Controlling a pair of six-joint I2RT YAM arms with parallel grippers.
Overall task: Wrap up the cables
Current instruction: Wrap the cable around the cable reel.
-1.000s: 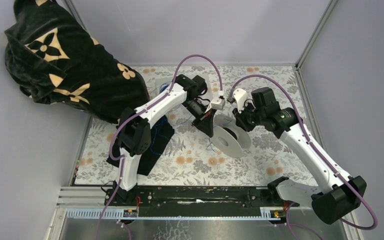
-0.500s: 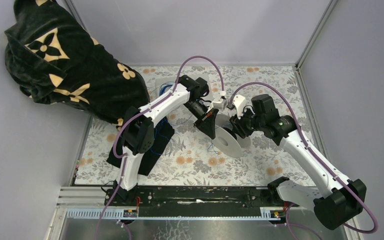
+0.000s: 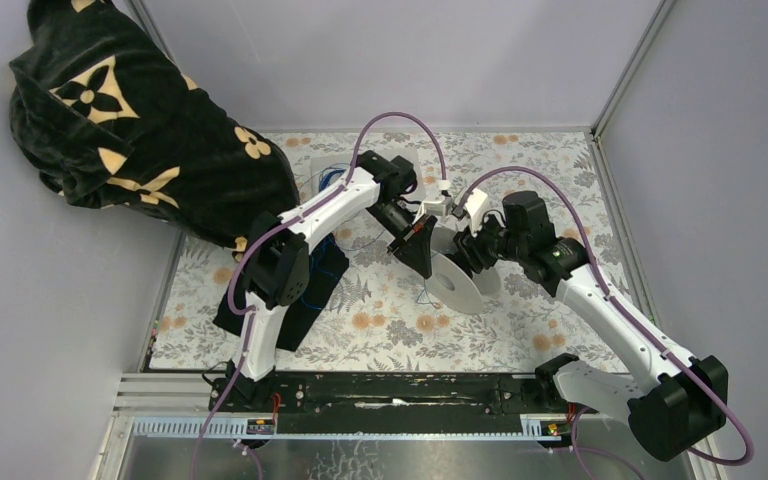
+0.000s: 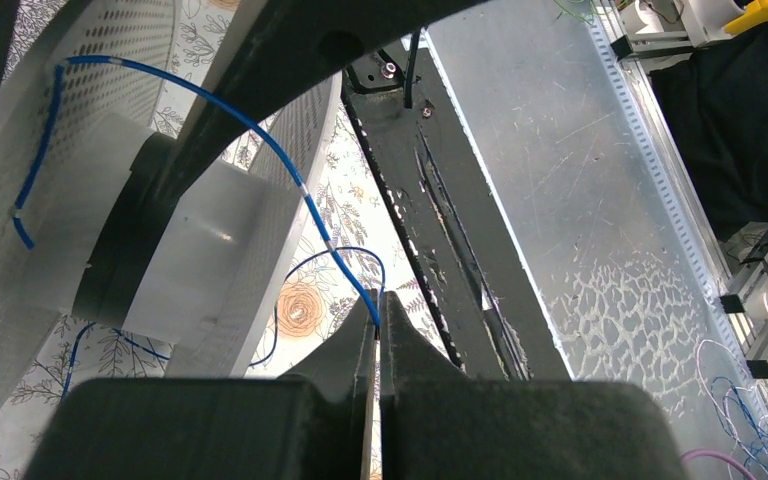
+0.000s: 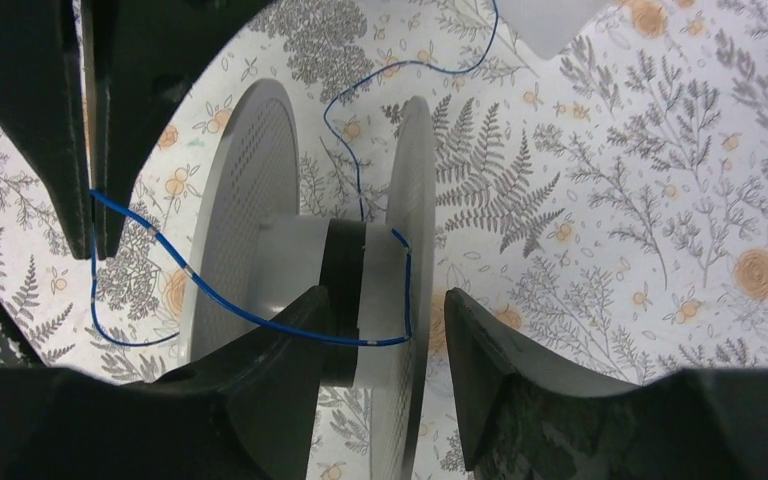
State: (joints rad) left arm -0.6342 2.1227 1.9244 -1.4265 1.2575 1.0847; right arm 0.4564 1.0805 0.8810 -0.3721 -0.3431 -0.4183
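A thin blue cable (image 4: 260, 130) runs from my left gripper (image 4: 377, 318) across the hub of a white perforated spool (image 4: 190, 240). The left gripper is shut on the cable, just left of the spool (image 3: 460, 280) in the top view. In the right wrist view the cable (image 5: 260, 318) crosses the hub and bends at the right flange (image 5: 410, 200). My right gripper (image 5: 385, 330) is open and straddles that flange, one finger (image 5: 270, 350) between the flanges against the hub. More cable trails on the mat (image 5: 360, 120).
A black garment with tan flowers (image 3: 140, 130) is heaped at the back left, and a black cloth (image 3: 310, 290) lies by the left arm. Loose blue wires (image 3: 325, 180) lie behind it. A black rail (image 3: 400, 390) edges the flowered mat at the front.
My right gripper has opened at the spool. My left gripper has barely moved, still holding the cable.
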